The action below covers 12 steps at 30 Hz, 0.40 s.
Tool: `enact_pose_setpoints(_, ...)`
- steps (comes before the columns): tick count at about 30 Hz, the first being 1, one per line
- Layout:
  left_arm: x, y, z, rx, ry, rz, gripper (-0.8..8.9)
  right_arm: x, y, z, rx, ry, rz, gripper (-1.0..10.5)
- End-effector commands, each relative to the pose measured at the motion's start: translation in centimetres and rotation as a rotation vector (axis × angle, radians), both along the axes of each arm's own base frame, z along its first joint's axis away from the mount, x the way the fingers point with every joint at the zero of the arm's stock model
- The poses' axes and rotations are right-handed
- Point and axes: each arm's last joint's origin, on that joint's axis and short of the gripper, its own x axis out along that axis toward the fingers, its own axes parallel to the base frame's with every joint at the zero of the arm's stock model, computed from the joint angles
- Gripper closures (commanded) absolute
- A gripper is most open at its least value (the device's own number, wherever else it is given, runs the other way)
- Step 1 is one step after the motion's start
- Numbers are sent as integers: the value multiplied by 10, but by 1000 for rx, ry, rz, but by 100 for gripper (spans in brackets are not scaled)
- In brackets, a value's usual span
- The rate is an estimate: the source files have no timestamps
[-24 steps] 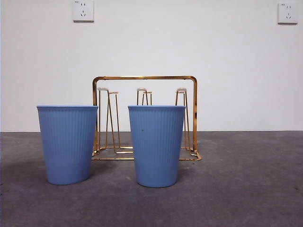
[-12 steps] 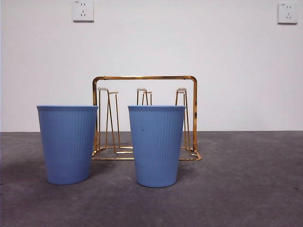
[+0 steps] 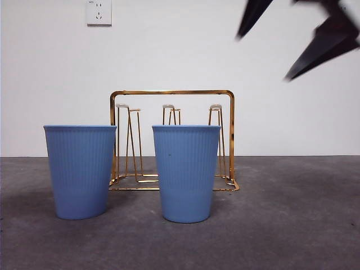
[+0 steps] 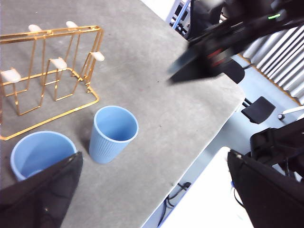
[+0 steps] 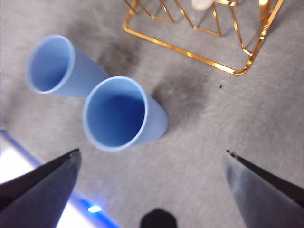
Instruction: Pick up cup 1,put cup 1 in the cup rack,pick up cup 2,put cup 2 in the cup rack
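Blue ribbed cup 1 [image 3: 186, 173], a dark speck on its wall, stands upright on the grey table [image 3: 292, 225] just in front of the gold cup rack [image 3: 172, 140]; cup 2 [image 3: 80, 171] stands beside it, the two apart. Only the front view shows the speck. The right gripper [image 3: 292, 39], jaws spread wide, hangs high above the table's bare stretch beside cup 1; its wrist view looks down into both cup mouths. The left gripper [image 4: 152, 190], jaws also wide apart, hangs above the table's edge [image 4: 204, 137], near cup 2.
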Motion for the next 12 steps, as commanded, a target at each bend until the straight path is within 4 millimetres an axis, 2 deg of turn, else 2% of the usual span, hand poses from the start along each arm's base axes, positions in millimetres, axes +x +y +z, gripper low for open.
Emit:
enact_pose_setpoints(1, 3, -1, 1, -10, 2, -6, 91, 13, 21, -13, -57, 28, -12, 444)
enact_pose_setpoints(8, 11, -3, -1, -7, 29, -7, 92, 42, 67, -44, -196, 55, 14, 447)
enact_pose_setpoints(10, 13, -4, -2, -6, 37, -8, 92, 46, 75, -57, -210, 79, 18, 459)
enact_pose_setpoints(12, 14, -5, -2, -4, 43, -17, 92, 51, 79, -70, -232, 109, 19, 520)
